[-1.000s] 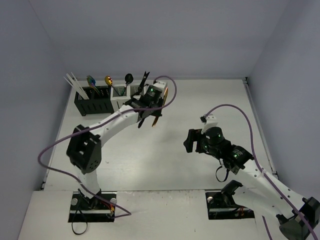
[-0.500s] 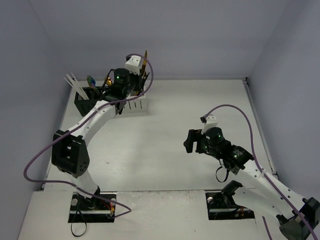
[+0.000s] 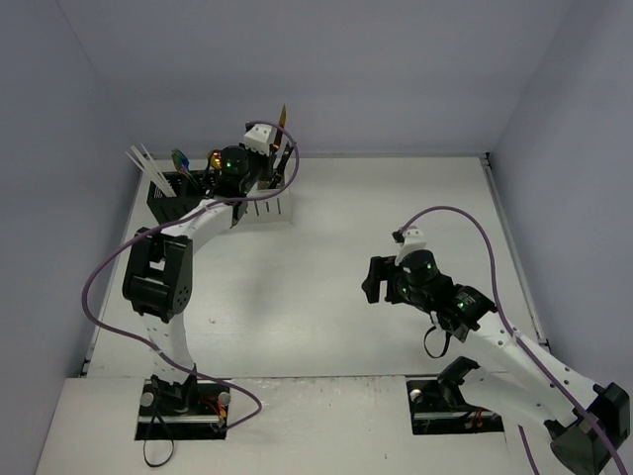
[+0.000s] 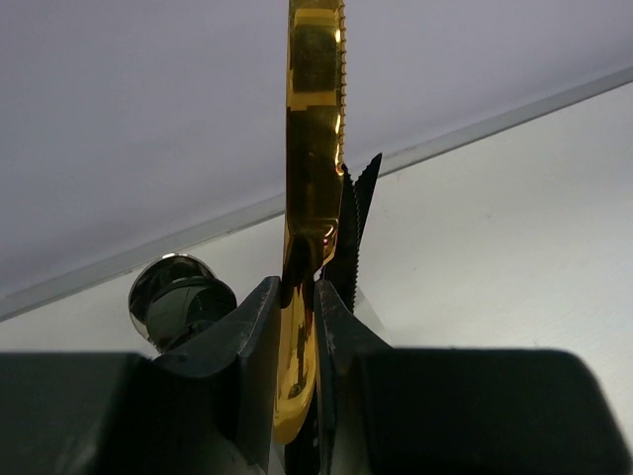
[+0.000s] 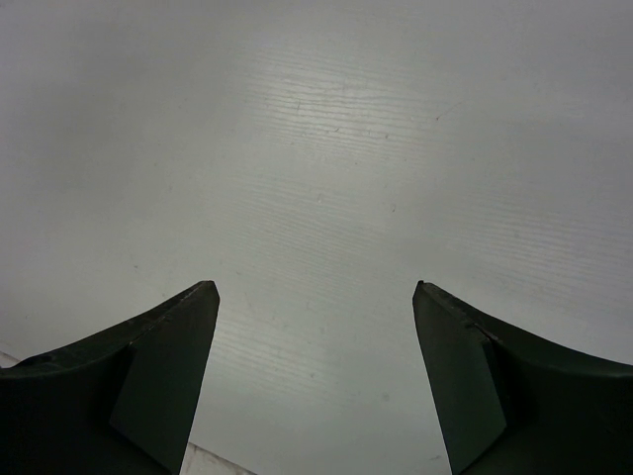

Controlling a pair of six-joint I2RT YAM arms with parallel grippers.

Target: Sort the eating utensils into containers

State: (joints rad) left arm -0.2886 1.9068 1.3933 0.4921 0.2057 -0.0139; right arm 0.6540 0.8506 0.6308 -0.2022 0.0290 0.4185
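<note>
My left gripper [image 3: 265, 161] [image 4: 297, 297] is shut on a gold serrated knife [image 3: 282, 121] [image 4: 315, 148] and holds it upright, blade up, over the white caddy [image 3: 269, 208] at the back left. Black serrated tongs stand just behind it, and a shiny dark spoon bowl [image 4: 178, 297] is to its left. The black caddy [image 3: 176, 205] beside the white one holds pale chopsticks [image 3: 143, 163], an iridescent blue spoon [image 3: 180, 158] and a gold spoon [image 3: 213, 158]. My right gripper [image 3: 371, 280] [image 5: 315, 292] is open and empty over bare table.
The white table [image 3: 326, 257] is boxed in by grey walls at the back and both sides. Both caddies stand against the back wall on the left. A purple cable loops off each arm.
My left arm has swung from mid-table to the back left, carrying the gold knife up over the white caddy, then lowered slightly. The right arm has barely moved.
</note>
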